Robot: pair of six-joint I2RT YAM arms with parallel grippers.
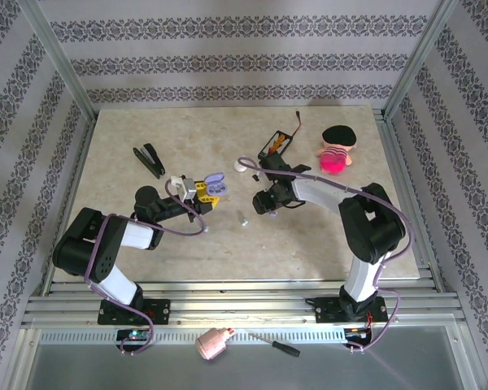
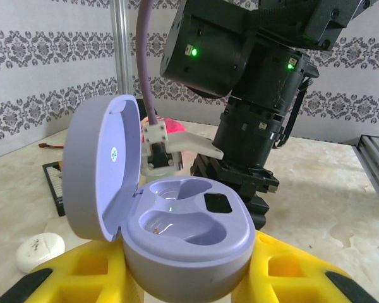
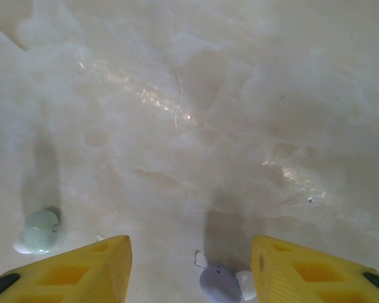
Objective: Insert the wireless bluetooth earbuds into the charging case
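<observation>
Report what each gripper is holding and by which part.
Left gripper clamps the open lavender charging case by the sides of its lower shell, lid up. Right gripper holds nothing; its jaws stand apart over a lavender earbud on the table.

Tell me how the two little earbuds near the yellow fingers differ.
The mint earbud is pale green, the lavender earbud purple-grey. The mint earbud lies outside the fingers of the right gripper, the lavender earbud between them. Both rest on the table, each with a white tip.

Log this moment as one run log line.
left hand: holding open empty charging case | right hand: open over lavender earbud | mint earbud: on table
</observation>
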